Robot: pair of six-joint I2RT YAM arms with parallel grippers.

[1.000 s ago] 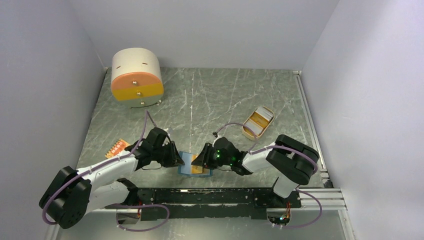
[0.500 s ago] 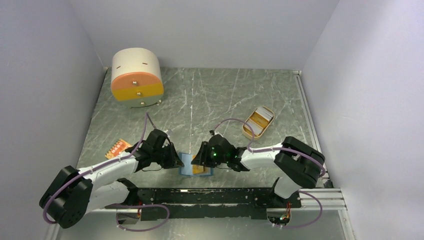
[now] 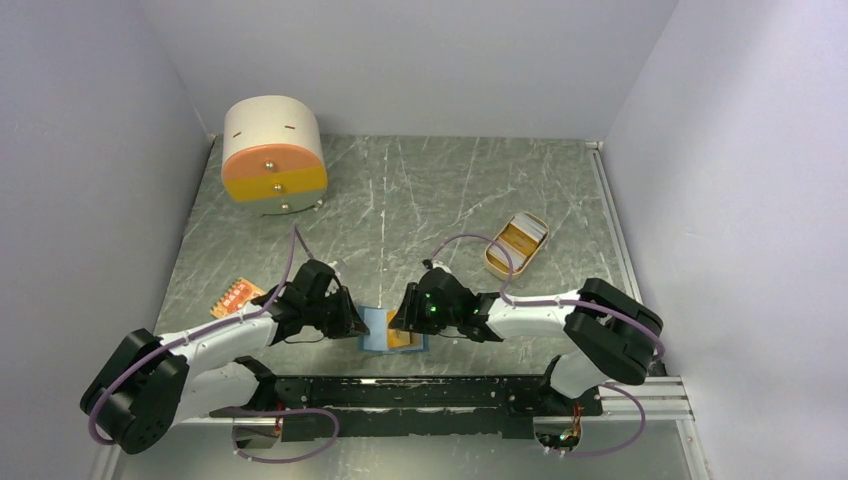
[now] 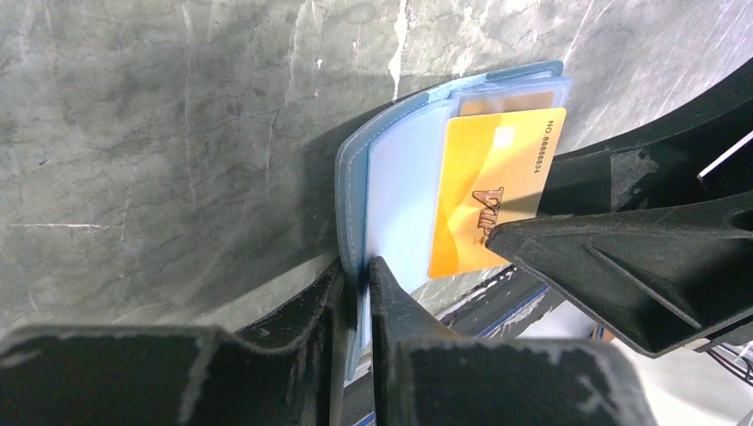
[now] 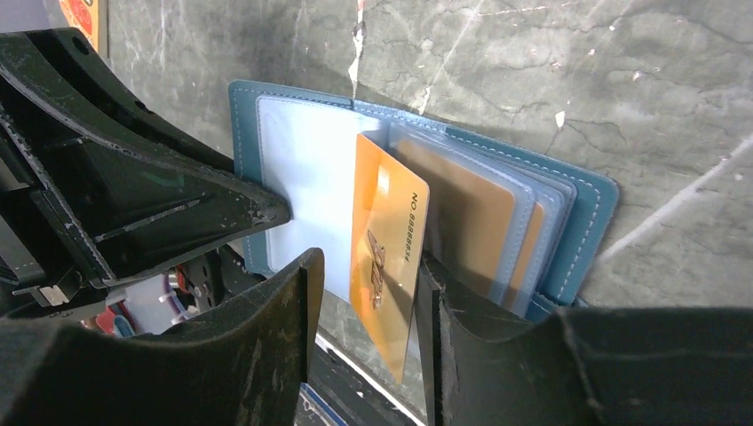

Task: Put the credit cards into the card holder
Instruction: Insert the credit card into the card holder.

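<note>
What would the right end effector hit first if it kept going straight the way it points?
The orange-yellow card between the open fingers of the right end effector, then the blue card holder behind it. The left end effector, pinching the holder's cover, looks off to one side; depth is unclear.

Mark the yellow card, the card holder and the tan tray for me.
yellow card (image 4: 488, 191), left wrist view, middle of its printed face.
card holder (image 4: 400, 204), left wrist view, pale blue inner page.
tan tray (image 3: 491, 265), top external view, near end of its rim.
</note>
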